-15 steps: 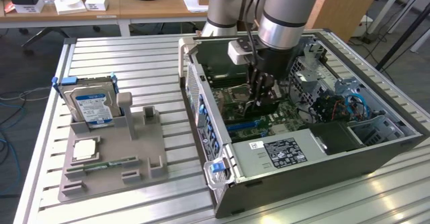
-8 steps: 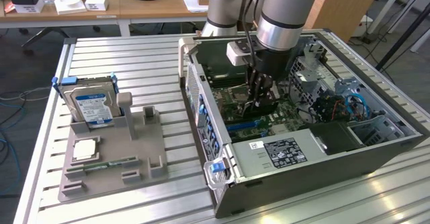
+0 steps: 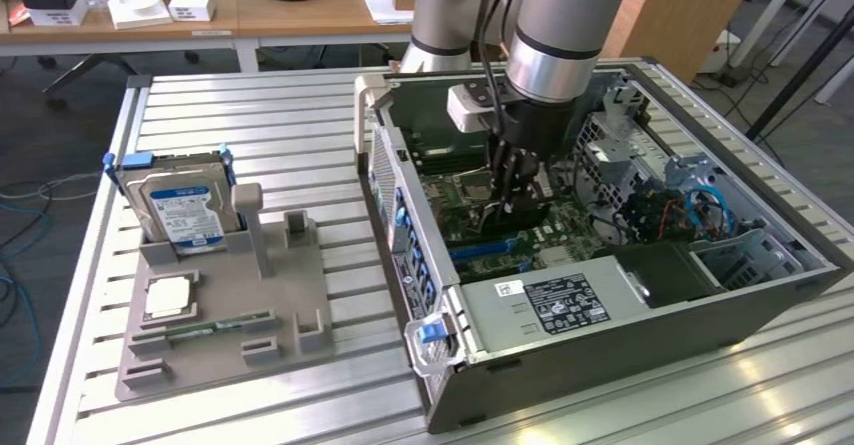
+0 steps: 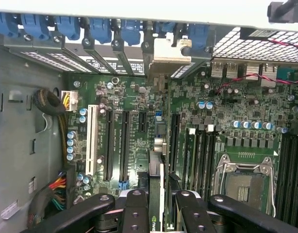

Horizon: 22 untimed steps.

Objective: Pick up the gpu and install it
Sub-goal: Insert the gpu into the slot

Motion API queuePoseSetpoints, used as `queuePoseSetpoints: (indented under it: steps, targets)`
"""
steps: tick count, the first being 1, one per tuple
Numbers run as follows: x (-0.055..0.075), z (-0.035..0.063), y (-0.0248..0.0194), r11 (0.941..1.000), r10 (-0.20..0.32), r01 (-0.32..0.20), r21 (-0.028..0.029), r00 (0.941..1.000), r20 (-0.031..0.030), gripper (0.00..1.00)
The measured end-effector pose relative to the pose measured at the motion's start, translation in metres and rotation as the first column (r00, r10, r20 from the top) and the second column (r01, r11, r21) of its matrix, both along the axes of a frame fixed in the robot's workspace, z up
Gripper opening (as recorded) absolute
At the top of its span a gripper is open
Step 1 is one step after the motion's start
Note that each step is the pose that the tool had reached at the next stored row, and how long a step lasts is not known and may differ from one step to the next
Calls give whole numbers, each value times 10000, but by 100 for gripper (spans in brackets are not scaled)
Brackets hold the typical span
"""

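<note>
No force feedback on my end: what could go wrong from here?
The gpu, gripped edge-on in the jaws, sits among several parallel slots; slightly off line, its edge could press into the motherboard. Its metal bracket is near the blue rear slot clips and might snag there.

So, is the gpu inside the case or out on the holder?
Inside: the end effector holds the gpu on edge over the motherboard; whether seated, cannot tell.

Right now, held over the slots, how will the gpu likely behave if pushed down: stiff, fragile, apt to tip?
Probably stiff: the gpu looks straight, edge-on in the hand. Likely fragile, being a thin circuit card. It may tilt, since its metal bracket sits at one end, far from the grip.
</note>
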State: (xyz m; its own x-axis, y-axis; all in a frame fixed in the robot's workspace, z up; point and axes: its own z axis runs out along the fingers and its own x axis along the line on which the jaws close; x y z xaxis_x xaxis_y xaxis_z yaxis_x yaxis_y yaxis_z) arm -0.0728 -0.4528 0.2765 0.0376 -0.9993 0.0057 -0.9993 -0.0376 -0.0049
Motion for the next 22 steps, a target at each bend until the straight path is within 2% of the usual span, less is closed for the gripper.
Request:
queuePoseSetpoints:
  steps: [12,22]
  targets:
    - [-30,-15,10,10000,-3,3,3,10000,1,26]
    - [-44,-14,-3,10000,0,0,1,10000,0,26]
